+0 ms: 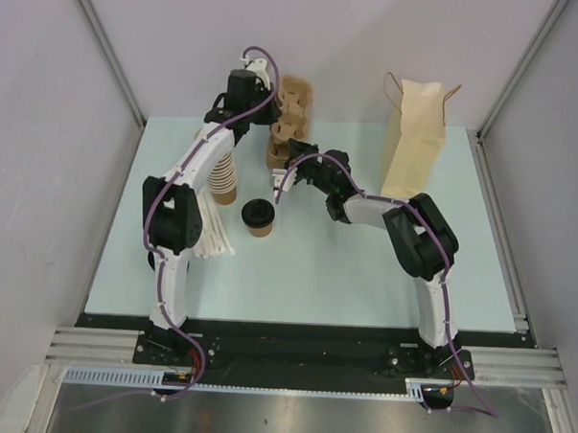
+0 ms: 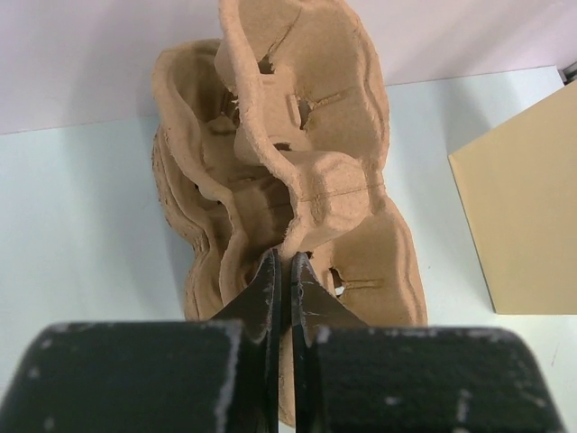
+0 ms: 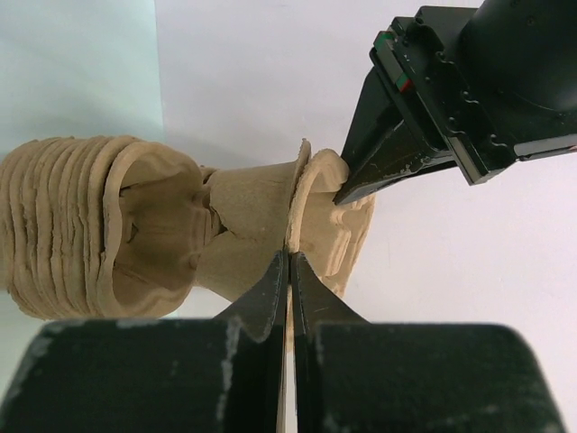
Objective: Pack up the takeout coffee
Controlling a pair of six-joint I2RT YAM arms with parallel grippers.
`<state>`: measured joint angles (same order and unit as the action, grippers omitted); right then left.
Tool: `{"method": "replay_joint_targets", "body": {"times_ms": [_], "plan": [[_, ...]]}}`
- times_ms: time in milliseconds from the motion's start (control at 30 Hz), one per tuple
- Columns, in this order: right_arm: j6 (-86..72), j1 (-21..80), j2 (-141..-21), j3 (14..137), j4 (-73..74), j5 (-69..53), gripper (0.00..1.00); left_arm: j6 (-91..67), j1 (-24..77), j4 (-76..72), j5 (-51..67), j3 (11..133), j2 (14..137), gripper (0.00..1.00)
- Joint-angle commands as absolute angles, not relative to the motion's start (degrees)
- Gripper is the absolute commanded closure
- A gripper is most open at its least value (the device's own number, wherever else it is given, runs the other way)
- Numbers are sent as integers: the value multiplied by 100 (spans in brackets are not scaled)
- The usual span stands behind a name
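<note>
The takeout coffee (image 1: 258, 216), a small brown cup with a black lid, stands on the table mid-left, apart from both grippers; neither wrist view shows it. At the back stands a stack of brown pulp cup carriers (image 1: 291, 116). My left gripper (image 1: 274, 85) is shut on the rim of the top carrier (image 2: 306, 117), which is tilted up off the stack. My right gripper (image 1: 284, 151) is shut on a carrier rim (image 3: 302, 185) at the stack's near side. The left gripper's fingertips (image 3: 347, 192) show in the right wrist view, pinching the same piece.
A tall stack of lidless brown cups (image 1: 224, 175) leans left of the coffee. White strips (image 1: 214, 231) lie beside the left arm. An upright brown paper bag (image 1: 414, 136) stands at the back right; it also shows in the left wrist view (image 2: 518, 216). Walls enclose the table.
</note>
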<state>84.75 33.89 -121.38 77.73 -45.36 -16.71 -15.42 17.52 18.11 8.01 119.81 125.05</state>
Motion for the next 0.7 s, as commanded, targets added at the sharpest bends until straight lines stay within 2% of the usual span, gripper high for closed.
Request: {"method": "replay_joint_targets", "body": {"times_ms": [0, 233, 367, 533, 667], "plan": [[8639, 3401, -12138, 7796, -5001, -1626, 100, -1521, 1784, 1723, 888, 12234, 12595, 100], [8771, 3419, -12296, 7805, -5036, -1477, 100, -1485, 1775, 1696, 888, 12234, 12647, 100], [8736, 3472, -12313, 7805, -4975, -1301, 73, -1485, 1775, 1679, 896, 12252, 12647, 100], [8736, 3472, -12243, 7805, -4887, -1292, 50, -1485, 1775, 1609, 940, 12234, 12595, 100], [8710, 3480, -12016, 7770, -4685, -1257, 39, -1494, 1767, 1512, 975, 12243, 12507, 100]]}}
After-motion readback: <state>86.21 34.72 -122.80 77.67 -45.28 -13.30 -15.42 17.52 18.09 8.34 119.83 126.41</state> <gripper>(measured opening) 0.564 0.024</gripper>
